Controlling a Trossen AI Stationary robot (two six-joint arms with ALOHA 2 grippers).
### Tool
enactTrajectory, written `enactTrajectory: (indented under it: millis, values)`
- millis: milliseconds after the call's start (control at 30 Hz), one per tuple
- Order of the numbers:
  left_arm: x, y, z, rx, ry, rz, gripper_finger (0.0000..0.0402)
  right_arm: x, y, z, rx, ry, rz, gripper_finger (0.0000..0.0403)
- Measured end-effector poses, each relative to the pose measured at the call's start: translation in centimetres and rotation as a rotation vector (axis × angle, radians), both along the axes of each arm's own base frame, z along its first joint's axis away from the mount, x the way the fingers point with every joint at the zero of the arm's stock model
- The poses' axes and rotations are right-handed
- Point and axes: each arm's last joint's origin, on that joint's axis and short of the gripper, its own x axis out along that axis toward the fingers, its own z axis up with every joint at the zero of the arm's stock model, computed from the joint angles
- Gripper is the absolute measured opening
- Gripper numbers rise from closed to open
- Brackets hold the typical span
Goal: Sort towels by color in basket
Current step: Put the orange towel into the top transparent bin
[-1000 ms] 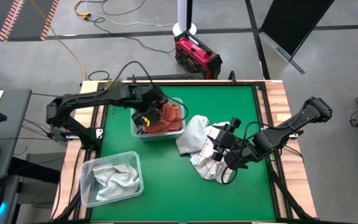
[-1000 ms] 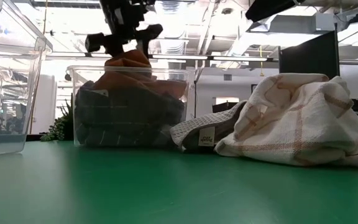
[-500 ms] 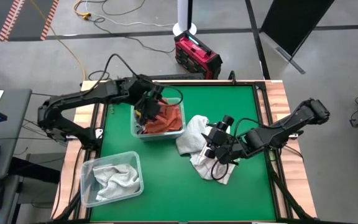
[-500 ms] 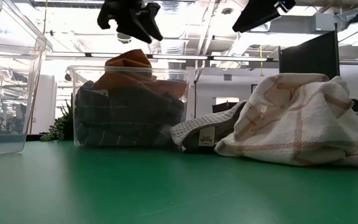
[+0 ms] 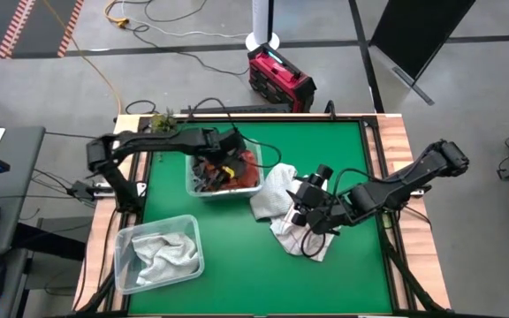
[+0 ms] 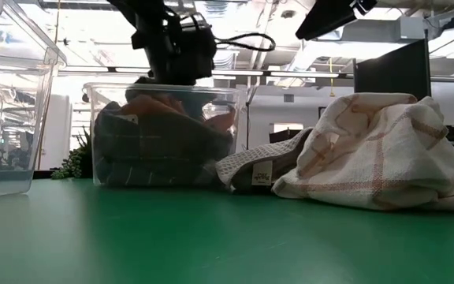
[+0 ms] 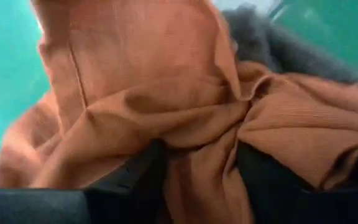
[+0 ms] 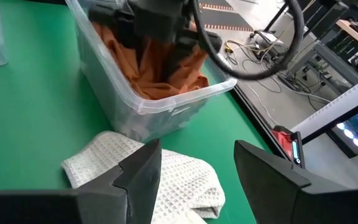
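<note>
A rust orange towel [image 5: 246,170] tops dark cloths in the clear bin [image 5: 194,187] at the far middle of the table. My left gripper [image 7: 194,183] is open and sunk into this towel [image 7: 166,81]; the low view shows the gripper [image 6: 173,59] at the bin's rim. A light grey waffle towel [image 5: 272,190] and a white towel with red grid lines [image 6: 377,150] lie heaped on the mat beside the bin. My right gripper [image 8: 197,180] hovers open above that heap, touching nothing. My left gripper presses its open fingers down into the top of the orange towel, slanting in from above. A bunched fold of the cloth [image 7: 197,149] stands between the two fingers [image 7: 132,180]. The towel lies in the bin on the dark cloths, its hump flattened.
A second clear bin [image 5: 124,265] with pale towels stands at the near left. Bare green mat [image 5: 246,283] spreads along the near edge. Wooden side rails [image 5: 403,168] border the table.
My left gripper first rose above the bin, then came down into it while rolling about its own line, and the orange towel's hump has sunk below the bin's rim. Its fingers have stayed open.
</note>
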Motion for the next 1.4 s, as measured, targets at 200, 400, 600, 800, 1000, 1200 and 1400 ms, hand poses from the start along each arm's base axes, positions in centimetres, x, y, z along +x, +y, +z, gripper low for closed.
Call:
enactTrajectory:
  millis: [200, 400, 600, 800, 1000, 1200, 1400]
  values:
    - [0.8, 0.2, 1.2, 0.042, 0.019, -0.021, 0.0192, 0.0, 0.0, 0.0, 0.0, 0.001, 0.001, 0.0239]
    - [-0.6, -0.3, 8.4, 0.149, -0.151, -0.091, 0.0192, -0.1, 0.1, 0.0, 0.006, -0.001, 0.001, 0.0239]
    - [-1.8, 0.6, 9.5, 0.326, -0.191, -0.122, 0.0192, -0.1, 0.6, 0.1, 0.02, -0.029, 0.017, 0.0239]
    - [-2.1, 2.2, 3.3, 0.229, -0.023, -0.056, 0.0192, -0.3, 1.2, 0.1, 0.02, -0.028, 0.04, 0.0239]
    - [-1.9, 1.5, -0.7, 0.238, 0.108, -0.06, 0.0192, -0.3, 1.3, 0.1, 0.018, -0.027, 0.044, 0.0239]
    - [-1.0, 0.5, 3.4, 0.351, 0.038, -0.055, 0.0192, -0.3, 1.3, 0.1, 0.019, -0.028, 0.041, 0.0239]
    - [-2.1, -0.1, 10.2, 0.45, -0.133, -0.006, 0.0192, -0.5, 1.5, 0.1, 0.017, -0.024, 0.053, 0.0239]
